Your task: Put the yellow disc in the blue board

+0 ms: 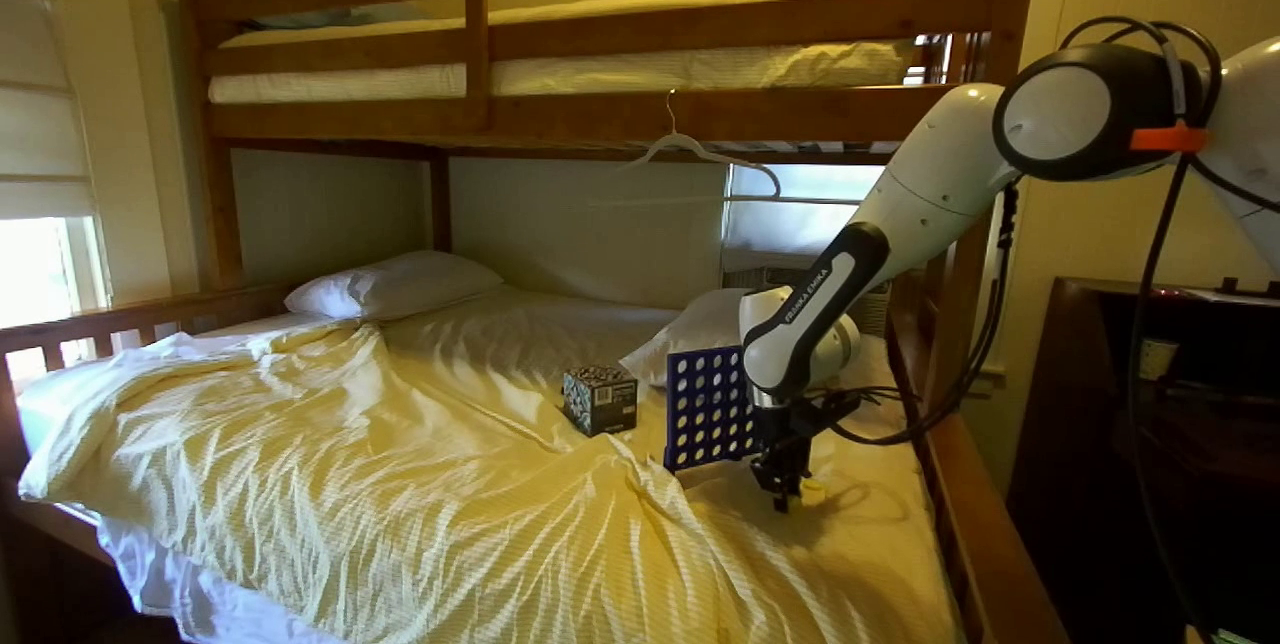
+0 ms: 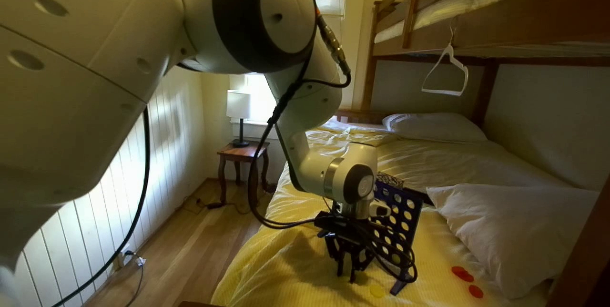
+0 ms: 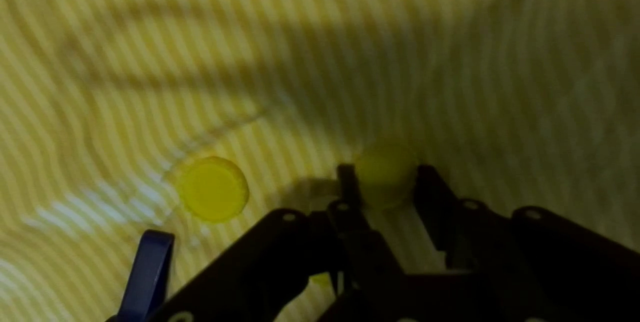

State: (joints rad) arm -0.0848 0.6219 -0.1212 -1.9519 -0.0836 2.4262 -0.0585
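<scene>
Jaws stand either side of yellow disc [image 3: 386, 174] near blue board [image 1: 709, 411], can't tell if pinching it; insertion not yet done, lift, alignment over board, drop apparently remaining.

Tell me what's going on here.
A Franka Emika arm reaches over the lower bunk, its Robotiq gripper straddling a yellow disc; whether that disc is held is hard to tell. Another yellow disc lies nearby, and the blue Connect Four-style board stands close by. The straddled disc is not yet in the board.
</scene>
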